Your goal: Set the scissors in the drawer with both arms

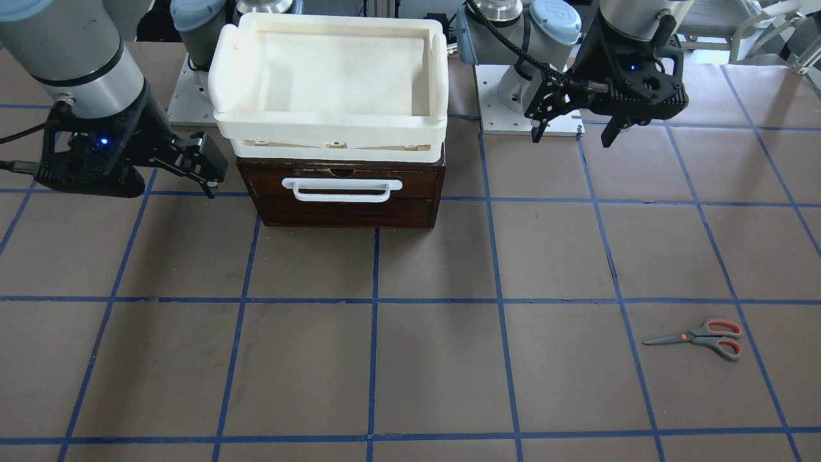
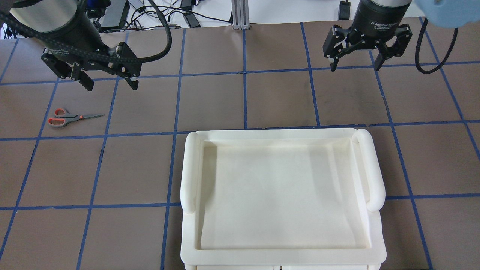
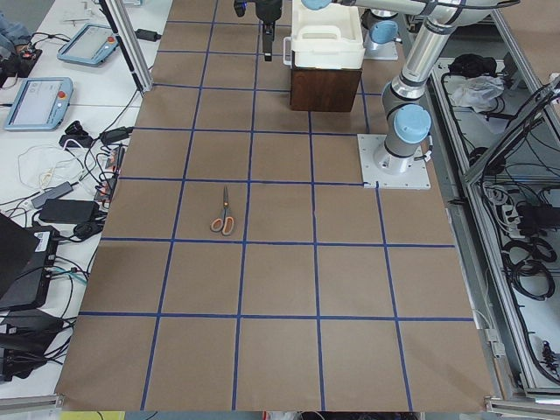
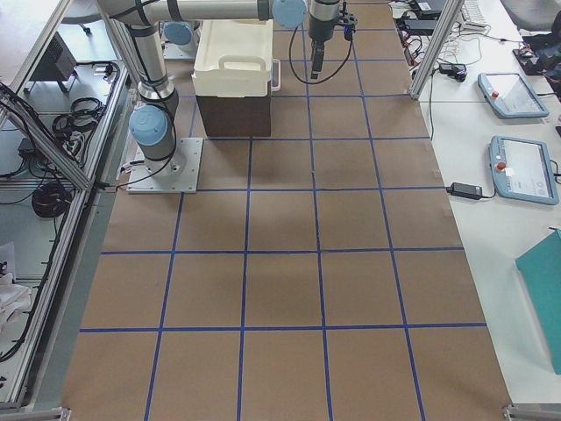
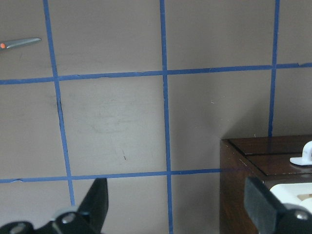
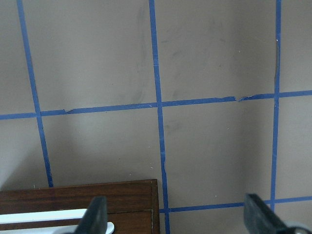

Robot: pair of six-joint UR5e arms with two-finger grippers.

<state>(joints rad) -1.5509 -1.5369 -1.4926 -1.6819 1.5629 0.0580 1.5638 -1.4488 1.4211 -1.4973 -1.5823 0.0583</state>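
Observation:
The scissors [image 1: 702,338], with grey-and-orange handles, lie flat on the brown table, on my left side; they also show in the overhead view [image 2: 71,117] and the exterior left view [image 3: 225,213]. Only a blade tip [image 5: 20,43] shows in the left wrist view. The drawer [image 1: 346,192] is shut, its dark-brown front with the white bar handle [image 1: 343,190] facing away from me. My left gripper [image 2: 111,86] is open and empty, hovering above the table behind the scissors. My right gripper [image 2: 354,67] is open and empty, hovering just beyond the drawer front [image 6: 78,200].
A cream-white plastic tray [image 2: 189,168] sits on top of the brown drawer box [image 5: 268,161]. The table is brown with a blue tape grid. The arm bases [image 1: 532,77] stand on plates behind the box.

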